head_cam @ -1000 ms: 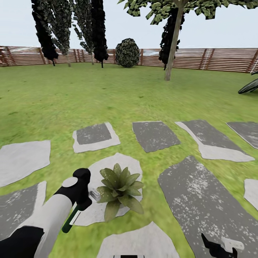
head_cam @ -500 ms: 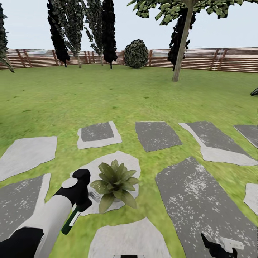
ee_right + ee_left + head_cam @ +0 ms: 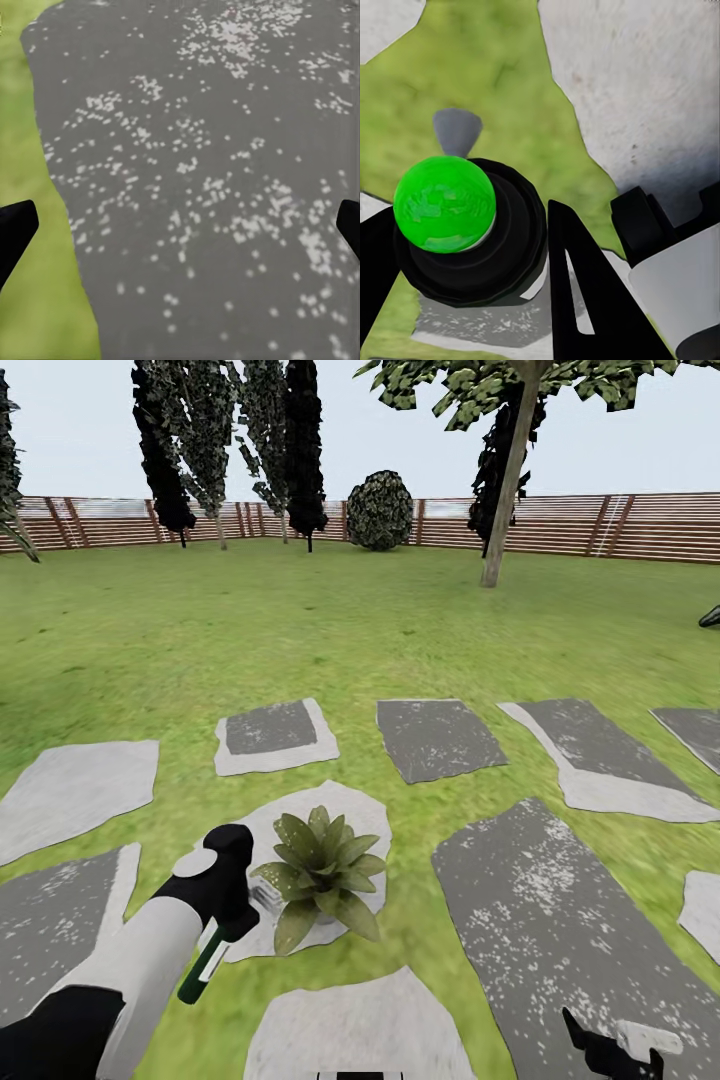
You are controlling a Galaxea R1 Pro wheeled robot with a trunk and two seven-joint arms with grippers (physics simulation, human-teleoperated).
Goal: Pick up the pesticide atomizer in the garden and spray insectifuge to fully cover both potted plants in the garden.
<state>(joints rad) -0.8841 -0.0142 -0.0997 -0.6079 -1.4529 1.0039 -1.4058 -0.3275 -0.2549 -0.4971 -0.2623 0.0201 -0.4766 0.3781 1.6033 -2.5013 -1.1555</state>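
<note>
One potted plant [image 3: 320, 868], a low rosette of pointed green leaves, sits on a pale stepping stone [image 3: 345, 810] in the garden lawn. My left gripper [image 3: 236, 922] is just left of it, shut on the pesticide atomizer [image 3: 203, 970], whose white body and dark green end angle down toward me. Seen from the left wrist, the atomizer [image 3: 444, 204] shows a bright green round end in a black collar between the dark fingers [image 3: 577, 292]. My right gripper [image 3: 612, 1052] hangs low at the right, open over a dark speckled stone [image 3: 202, 187].
Grey and white stepping stones [image 3: 438, 736] lie across the grass around me. A thin tree trunk [image 3: 505, 490], dark cypresses [image 3: 300, 440] and a round bush [image 3: 380, 510] stand before the brown slatted fence [image 3: 620, 525]. Open lawn stretches between.
The view swung left a second ago, shifting the background rightward. Since then it has held, and my left arm has edged slightly toward the plant with the atomizer.
</note>
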